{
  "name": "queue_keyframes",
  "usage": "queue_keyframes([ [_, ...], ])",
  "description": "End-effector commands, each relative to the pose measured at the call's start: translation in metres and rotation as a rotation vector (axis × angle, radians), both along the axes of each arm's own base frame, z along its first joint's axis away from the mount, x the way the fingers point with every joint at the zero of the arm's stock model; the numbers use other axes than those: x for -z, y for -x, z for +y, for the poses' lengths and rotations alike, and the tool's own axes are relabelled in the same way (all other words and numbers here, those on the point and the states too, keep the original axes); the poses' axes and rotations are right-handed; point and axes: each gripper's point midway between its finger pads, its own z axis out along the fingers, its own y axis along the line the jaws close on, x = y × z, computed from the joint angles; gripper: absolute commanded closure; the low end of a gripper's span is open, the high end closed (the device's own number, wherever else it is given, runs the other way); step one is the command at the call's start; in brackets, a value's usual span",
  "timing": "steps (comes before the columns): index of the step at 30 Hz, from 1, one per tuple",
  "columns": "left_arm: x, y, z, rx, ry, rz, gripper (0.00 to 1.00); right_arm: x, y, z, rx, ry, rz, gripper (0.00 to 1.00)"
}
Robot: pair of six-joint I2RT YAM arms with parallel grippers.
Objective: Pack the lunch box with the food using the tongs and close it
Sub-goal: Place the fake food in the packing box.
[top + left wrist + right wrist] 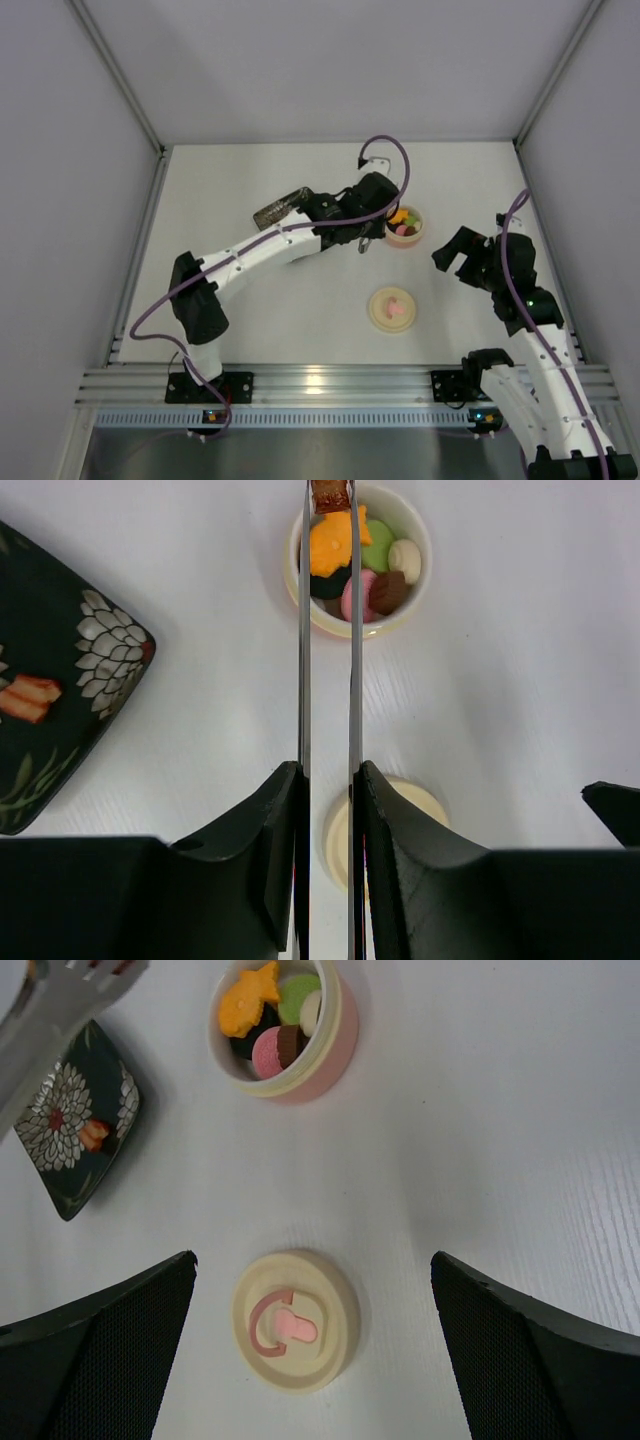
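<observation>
My left gripper is shut on the silvery tongs, squeezing both arms. The tong tips pinch a small brown piece of food above the far rim of the lunch box. That pink-sided bowl holds several pieces of food, among them orange, green, pink, brown and cream. The cream lid lies flat on the table with its pink knob up. Above and near the lid, my right gripper stands wide open and holds nothing.
A dark square floral plate lies left of the bowl, with an orange-and-cream piece on it. The tongs' end shows at the right wrist view's top left. Grey walls enclose the white table.
</observation>
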Motion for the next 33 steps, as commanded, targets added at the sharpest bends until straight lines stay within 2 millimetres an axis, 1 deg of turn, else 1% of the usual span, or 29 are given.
queue_keyframes([
  [1, 0.01, -0.001, -0.03, 0.07, -0.005, -0.003, 0.76, -0.018, -0.004, -0.009, 0.037, 0.015, -0.056, 0.01],
  [3, 0.01, 0.004, -0.043, 0.099, 0.004, -0.007, 0.75, -0.019, -0.004, -0.009, 0.039, 0.017, -0.058, 0.01],
  [4, 0.006, 0.004, -0.049, 0.114, 0.012, -0.017, 0.75, -0.019, -0.004, -0.009, 0.039, 0.017, -0.058, 0.0],
  [5, 0.009, 0.004, -0.056, 0.125, 0.015, -0.014, 0.75, -0.02, -0.004, -0.009, 0.037, 0.016, -0.06, 0.0],
  [7, 0.012, 0.004, -0.063, 0.14, 0.02, -0.011, 0.74, -0.019, -0.003, -0.009, 0.037, 0.017, -0.057, 0.0],
  [10, 0.013, 0.004, -0.067, 0.154, 0.027, -0.009, 0.74, -0.019, -0.003, -0.009, 0.038, 0.019, -0.057, 0.0],
  [21, 0.027, 0.004, -0.077, 0.184, 0.013, 0.013, 0.71, -0.019, -0.003, -0.01, 0.037, 0.022, -0.059, 0.01],
  [25, 0.035, 0.002, -0.079, 0.185, -0.004, 0.02, 0.69, -0.02, -0.004, -0.01, 0.037, 0.027, -0.06, 0.0],
  [33, 0.04, -0.002, -0.076, 0.167, -0.032, 0.015, 0.68, -0.022, -0.005, -0.011, 0.035, 0.033, -0.062, 0.01],
])
